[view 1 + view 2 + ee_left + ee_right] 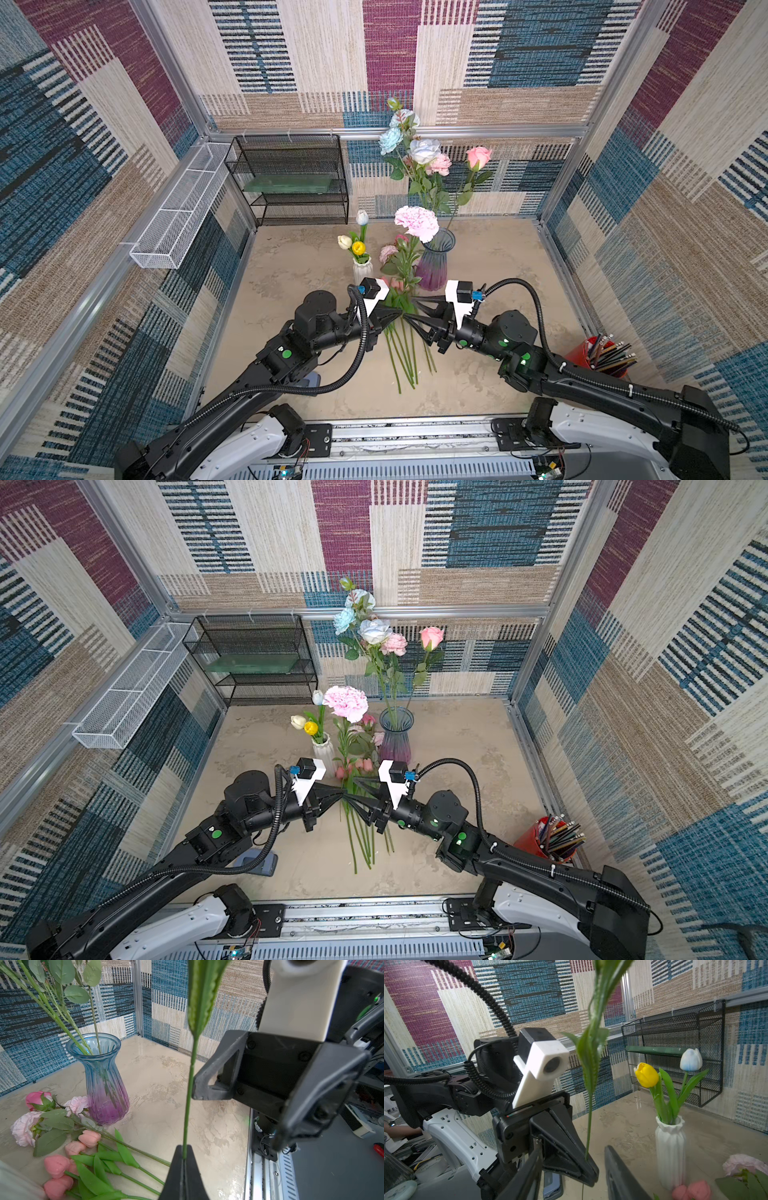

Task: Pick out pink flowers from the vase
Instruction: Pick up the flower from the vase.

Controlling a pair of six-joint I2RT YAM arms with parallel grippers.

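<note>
The pink carnation (417, 223) stands, stem pinched in the left pincer (399, 315).

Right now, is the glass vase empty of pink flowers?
No, a pink rose and a smaller pink bloom stand in the glass vase.

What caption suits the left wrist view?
Left end effector shut on a green stem; pink flowers lie beside the vase.

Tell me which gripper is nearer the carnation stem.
Left. The left gripper is shut on the carnation stem; the right gripper stands open just beside it, not gripping.
</note>
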